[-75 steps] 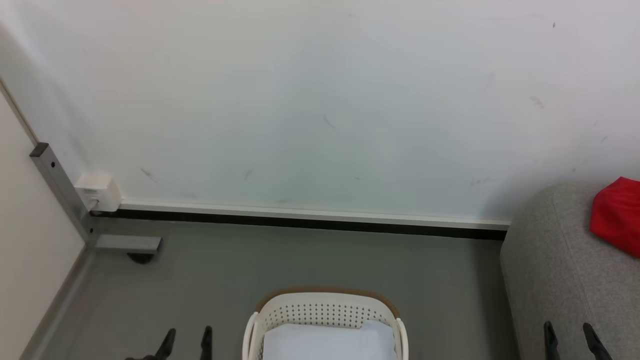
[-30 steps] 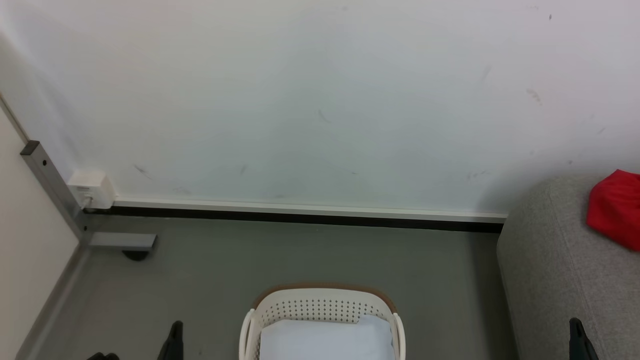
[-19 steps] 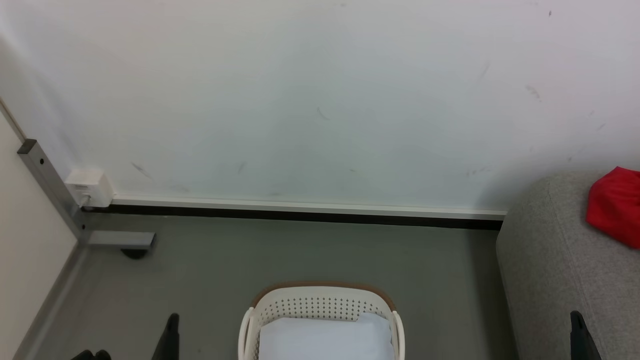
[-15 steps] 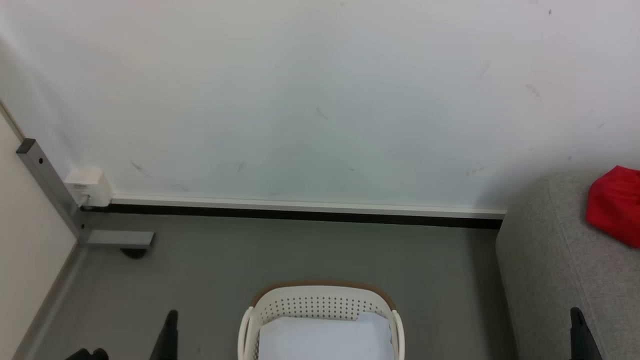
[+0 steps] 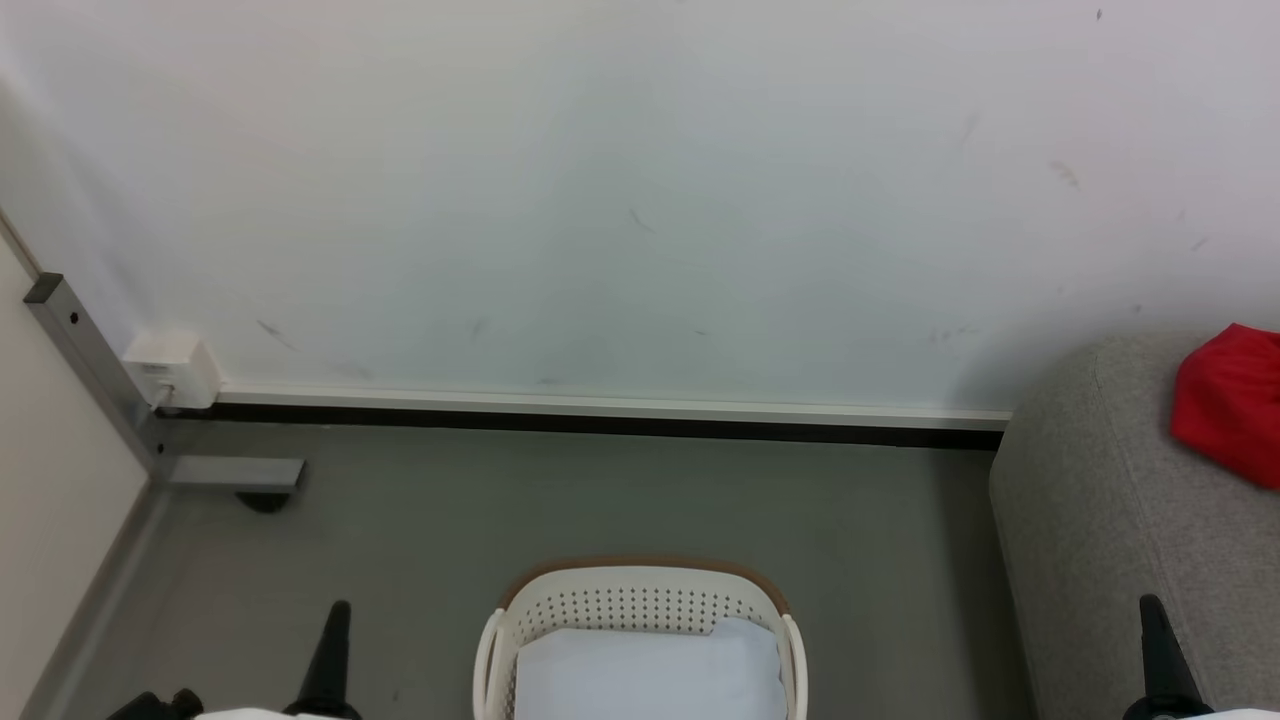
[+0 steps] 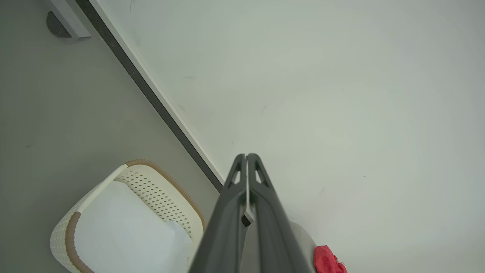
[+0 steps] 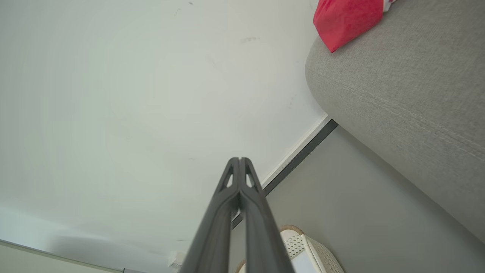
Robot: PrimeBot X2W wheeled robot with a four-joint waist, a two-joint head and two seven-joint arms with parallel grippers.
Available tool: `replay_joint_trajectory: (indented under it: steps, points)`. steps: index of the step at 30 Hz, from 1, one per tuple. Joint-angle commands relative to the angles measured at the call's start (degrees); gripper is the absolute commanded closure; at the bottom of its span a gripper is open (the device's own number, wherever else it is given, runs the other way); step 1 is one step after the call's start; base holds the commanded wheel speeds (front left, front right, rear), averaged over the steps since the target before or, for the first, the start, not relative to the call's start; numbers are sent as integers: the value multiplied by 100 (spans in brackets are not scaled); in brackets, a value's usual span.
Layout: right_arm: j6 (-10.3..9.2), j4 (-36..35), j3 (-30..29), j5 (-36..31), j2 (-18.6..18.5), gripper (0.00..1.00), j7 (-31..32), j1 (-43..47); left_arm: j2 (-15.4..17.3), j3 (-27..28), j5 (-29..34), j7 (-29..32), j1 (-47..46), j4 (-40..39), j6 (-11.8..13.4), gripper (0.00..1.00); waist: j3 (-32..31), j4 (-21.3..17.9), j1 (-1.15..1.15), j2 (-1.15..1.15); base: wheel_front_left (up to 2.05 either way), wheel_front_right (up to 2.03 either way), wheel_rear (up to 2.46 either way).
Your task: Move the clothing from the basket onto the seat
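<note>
A bright red piece of clothing (image 5: 1232,402) lies on the light-grey seat (image 5: 1100,520) at the right edge. The cream basket (image 5: 640,585) with a brown rim stands on the floor at bottom centre, with a pale white cloth (image 5: 650,670) inside. My left gripper (image 5: 340,608) points up left of the basket, shut and holding nothing. My right gripper (image 5: 1150,602) stands shut and empty in front of the seat. The left wrist view shows the shut left gripper (image 6: 246,155), the basket (image 6: 163,185) and the clothing (image 6: 327,261). The right wrist view shows the shut right gripper (image 7: 239,159), the clothing (image 7: 344,19) and the seat (image 7: 398,83).
A white wall (image 5: 640,200) with a dark skirting strip (image 5: 600,425) closes the far side. At the left corner stand a grey metal post (image 5: 90,360), a white box (image 5: 170,368) and a metal foot (image 5: 235,472). Grey floor (image 5: 600,500) lies between basket and wall.
Both grippers showed two spread fingers at first and now each shows as one closed pair. The camera has shifted slightly, and both grippers' tips stand a little higher in view.
</note>
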Motion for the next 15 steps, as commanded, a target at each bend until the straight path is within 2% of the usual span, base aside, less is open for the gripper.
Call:
replay_joint_trajectory:
  steps: [1,15]
  points:
    - [-7,-75,-22,146,-67,100,31,-119,11,36,-154,23,-125,-74,-34,100,3,-1,0,0,0,0,0]
    - [-9,-137,-28,939,-73,100,238,-219,-5,147,-943,235,-200,-159,-79,100,60,-26,0,0,0,0,0]
